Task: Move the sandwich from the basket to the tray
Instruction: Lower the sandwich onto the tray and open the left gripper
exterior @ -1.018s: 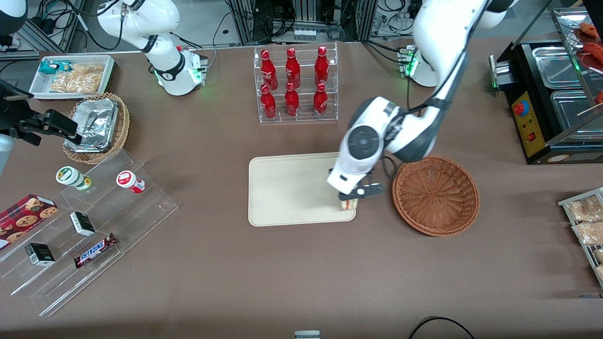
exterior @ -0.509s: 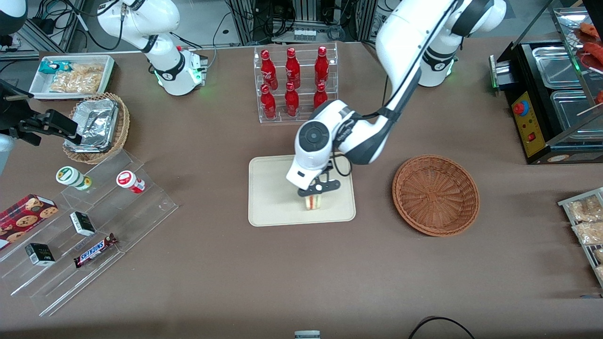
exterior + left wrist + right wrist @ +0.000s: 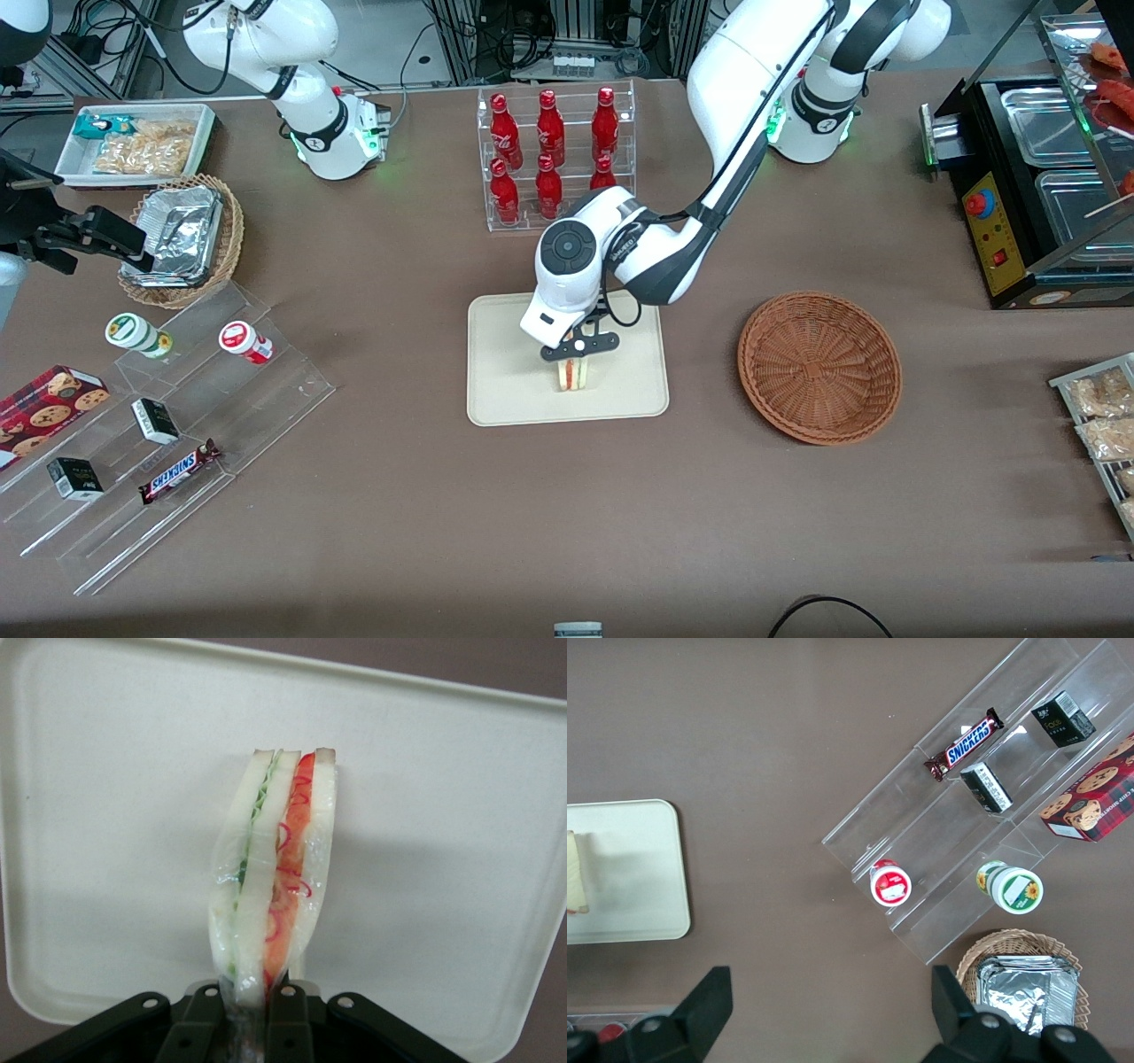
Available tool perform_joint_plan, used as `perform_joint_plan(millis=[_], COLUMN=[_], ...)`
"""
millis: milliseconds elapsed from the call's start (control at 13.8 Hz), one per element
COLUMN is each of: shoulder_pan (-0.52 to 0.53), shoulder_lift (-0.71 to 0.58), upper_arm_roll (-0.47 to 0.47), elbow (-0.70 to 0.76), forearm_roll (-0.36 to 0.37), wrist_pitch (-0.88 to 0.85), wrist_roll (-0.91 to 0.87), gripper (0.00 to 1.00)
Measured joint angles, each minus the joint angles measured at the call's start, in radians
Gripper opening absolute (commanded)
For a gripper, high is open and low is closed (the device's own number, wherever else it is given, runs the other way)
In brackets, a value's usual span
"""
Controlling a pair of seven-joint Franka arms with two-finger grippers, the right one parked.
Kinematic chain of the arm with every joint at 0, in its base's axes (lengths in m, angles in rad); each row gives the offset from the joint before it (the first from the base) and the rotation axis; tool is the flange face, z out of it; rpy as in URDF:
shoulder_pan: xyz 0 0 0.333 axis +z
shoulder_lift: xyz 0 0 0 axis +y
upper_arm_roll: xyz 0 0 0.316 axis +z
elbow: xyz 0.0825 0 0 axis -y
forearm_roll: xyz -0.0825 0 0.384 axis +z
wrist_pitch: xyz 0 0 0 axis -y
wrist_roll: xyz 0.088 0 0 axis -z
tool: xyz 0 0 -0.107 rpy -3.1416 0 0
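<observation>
With the sandwich (image 3: 574, 376) already carried clear of the reddish-brown wicker basket (image 3: 820, 367), which sits empty at the right of centre in the front view, the step in hand looks like the set-down onto the cream-beige tray (image 3: 505, 390) in the middle of that frame. The gripper (image 3: 578, 354) hangs over the tray's middle, its jaws closed narrowly on 1 corner of the clear-wrapped wedge — the wrist view shows the 2 dark fingers (image 3: 205, 1028) pinching the wrap and bread at the end nearest the camera, while the rest of the sandwich (image 3: 273, 877) juts out past the fingertips with its green and red filling layers edge-on to the lens and the tray (image 3: 461, 797) spread beneath it. Whether the free end already touches the tray floor I cannot tell; the front view puts it low, a little nearer the camera than the gripper, well inside the rim. The next move, as I judge it, calls for a short descent if any gap remains, then parting the jaws and lifting straight up — the wedge stands on a thin edge and may tip over on release.
</observation>
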Motion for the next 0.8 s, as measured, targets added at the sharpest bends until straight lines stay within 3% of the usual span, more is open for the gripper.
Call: perform_joint_plan(millis=[145, 218, 291, 800], shoulder_pan=[-0.002, -0.002, -0.003, -0.007], shoulder_lift=[0.015, 0.022, 0.025, -0.005], upper_arm_roll=[0.0, 0.0, 0.0, 0.005], elbow=[0.0, 0.0, 0.0, 0.035], forearm_roll=[0.002, 0.002, 0.002, 0.006], wrist_pitch=[0.029, 0.034, 0.036, 0.003], wrist_roll=[-0.007, -0.01, -0.019, -0.054], gripper=[0.07, 0.32, 0.99, 1.0])
